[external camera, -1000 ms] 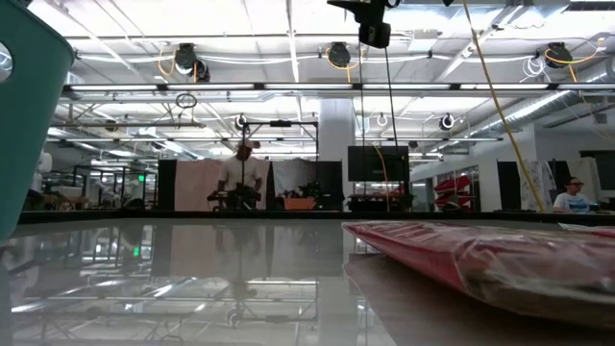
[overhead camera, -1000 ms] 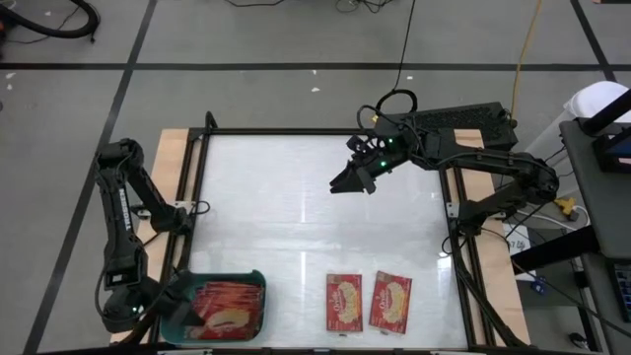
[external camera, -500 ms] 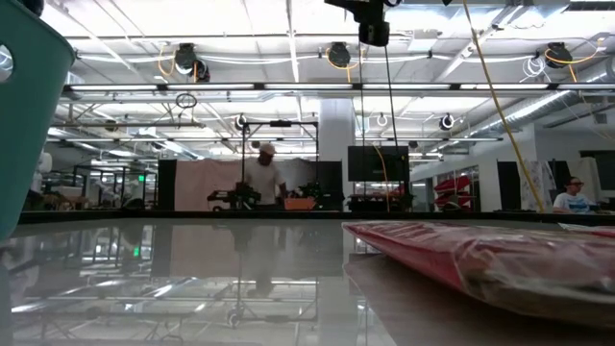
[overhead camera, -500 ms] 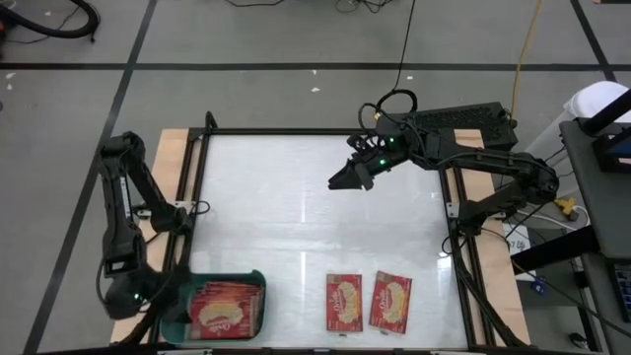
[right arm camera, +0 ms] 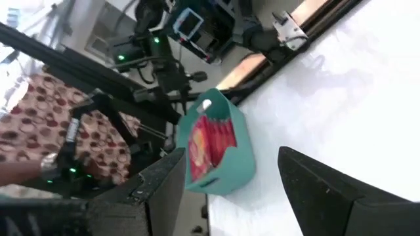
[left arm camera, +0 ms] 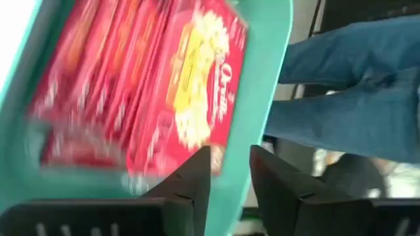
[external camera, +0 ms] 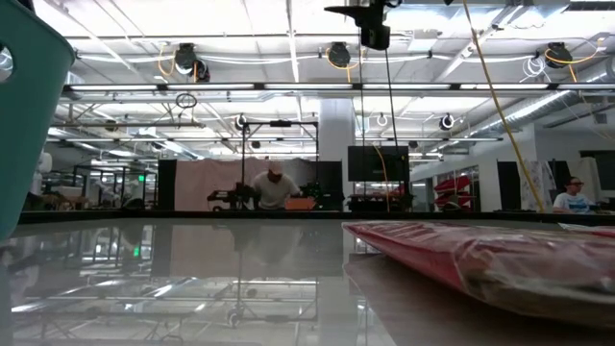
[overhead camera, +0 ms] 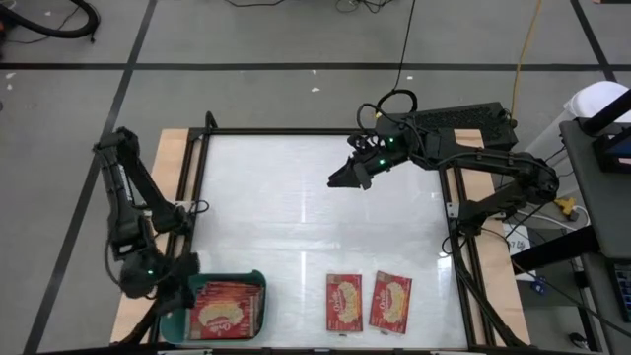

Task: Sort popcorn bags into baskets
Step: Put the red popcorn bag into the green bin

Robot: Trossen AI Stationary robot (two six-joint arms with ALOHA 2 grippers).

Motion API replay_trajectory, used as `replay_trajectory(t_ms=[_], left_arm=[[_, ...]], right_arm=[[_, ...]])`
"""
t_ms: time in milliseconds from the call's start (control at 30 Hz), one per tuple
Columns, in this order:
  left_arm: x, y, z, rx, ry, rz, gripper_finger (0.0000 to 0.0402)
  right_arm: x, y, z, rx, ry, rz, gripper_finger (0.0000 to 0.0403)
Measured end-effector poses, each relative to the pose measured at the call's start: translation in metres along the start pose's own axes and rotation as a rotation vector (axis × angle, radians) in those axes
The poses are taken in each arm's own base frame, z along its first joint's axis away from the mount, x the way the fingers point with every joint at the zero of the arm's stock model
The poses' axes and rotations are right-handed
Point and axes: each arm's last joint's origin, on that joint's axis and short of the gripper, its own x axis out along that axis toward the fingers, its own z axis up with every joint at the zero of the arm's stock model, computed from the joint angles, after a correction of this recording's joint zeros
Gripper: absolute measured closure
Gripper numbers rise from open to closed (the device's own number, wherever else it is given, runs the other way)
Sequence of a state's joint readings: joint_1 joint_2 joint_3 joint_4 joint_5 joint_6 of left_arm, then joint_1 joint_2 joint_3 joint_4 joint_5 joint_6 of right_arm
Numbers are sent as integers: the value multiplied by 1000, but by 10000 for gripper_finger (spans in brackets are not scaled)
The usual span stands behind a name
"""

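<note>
Hovering my left gripper (overhead camera: pixel 177 286) at the teal basket's (overhead camera: pixel 258 296) left rim, fingers parted, empty, popcorn bags (overhead camera: pixel 225 308) stacked just beside, inside.

High view looks straight down on the whole table (overhead camera: pixel 296 197). Low view sits at tabletop level, facing the room. Left wrist view is close above the basket (left arm camera: pixel 275 78); right wrist view sees that same basket (right arm camera: pixel 236 157) from far across the table.

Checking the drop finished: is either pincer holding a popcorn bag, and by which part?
Nothing is held. Left pincer is empty above the basket; right pincer hangs open, empty.
</note>
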State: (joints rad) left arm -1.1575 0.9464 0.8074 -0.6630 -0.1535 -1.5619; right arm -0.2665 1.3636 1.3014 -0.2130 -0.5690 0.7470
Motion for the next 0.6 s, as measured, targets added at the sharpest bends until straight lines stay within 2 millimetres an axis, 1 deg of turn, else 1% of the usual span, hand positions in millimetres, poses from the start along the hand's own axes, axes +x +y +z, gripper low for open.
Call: replay_trajectory(t_ms=[67, 133, 267, 367, 467, 600], left_arm=[[9, -2, 9, 88, -30, 15, 305], [18, -1, 15, 159, -21, 59, 315], [36, 3, 23, 212, 33, 142, 328], [42, 4, 26, 233, 79, 163, 333], [37, 7, 30, 160, 108, 162, 339], [15, 6, 36, 107, 44, 81, 356]], right_arm=[[0, -2, -2, -11, 15, -21, 170], [2, -2, -6, 8, 25, -62, 170], [7, 2, -14, 36, 40, -78, 170], [11, 8, -20, 60, 53, -78, 170], [15, 11, -30, 108, 99, -118, 170], [14, 18, -57, 172, 229, -220, 170]])
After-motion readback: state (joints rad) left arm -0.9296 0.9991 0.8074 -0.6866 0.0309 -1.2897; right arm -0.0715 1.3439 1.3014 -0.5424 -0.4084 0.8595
